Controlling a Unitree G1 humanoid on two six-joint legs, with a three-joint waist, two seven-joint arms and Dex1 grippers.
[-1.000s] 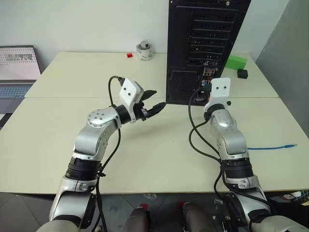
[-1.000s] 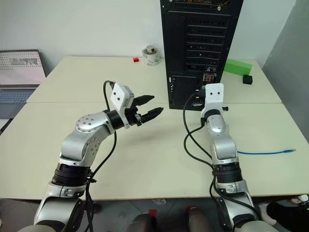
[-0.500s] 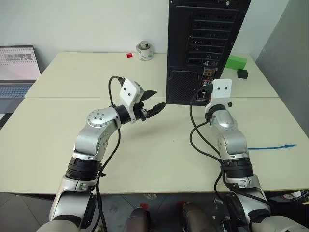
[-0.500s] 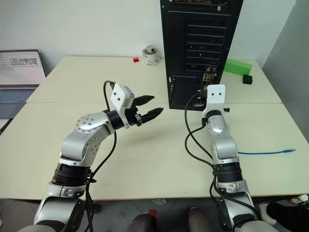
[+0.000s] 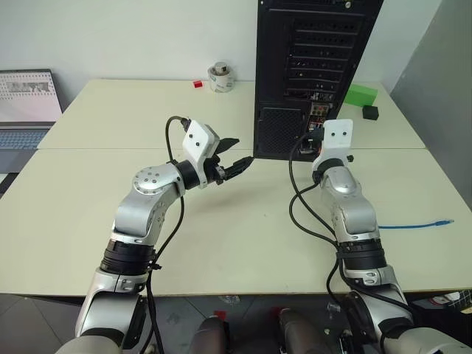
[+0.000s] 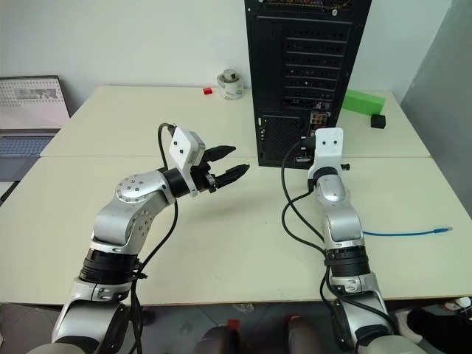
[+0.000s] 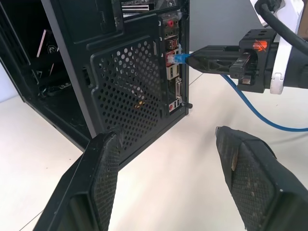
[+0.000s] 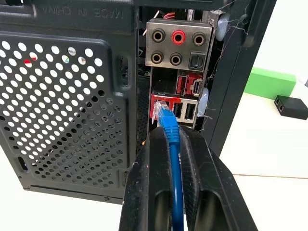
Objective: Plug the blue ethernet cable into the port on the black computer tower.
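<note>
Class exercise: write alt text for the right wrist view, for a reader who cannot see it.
The right gripper holds a blue cable, its clear plug at a red-framed port on the back of the black computer tower. Audio jacks sit above.

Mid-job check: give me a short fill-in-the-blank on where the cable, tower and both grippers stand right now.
1. The right gripper is shut on the blue ethernet ____.
2. The cable's clear plug sits at a port on the rear of the black computer ____.
3. The left gripper has its fingers ____ and holds nothing.
4. The cable's free end lies on the ____.

Missing words: cable; tower; open; table
</note>
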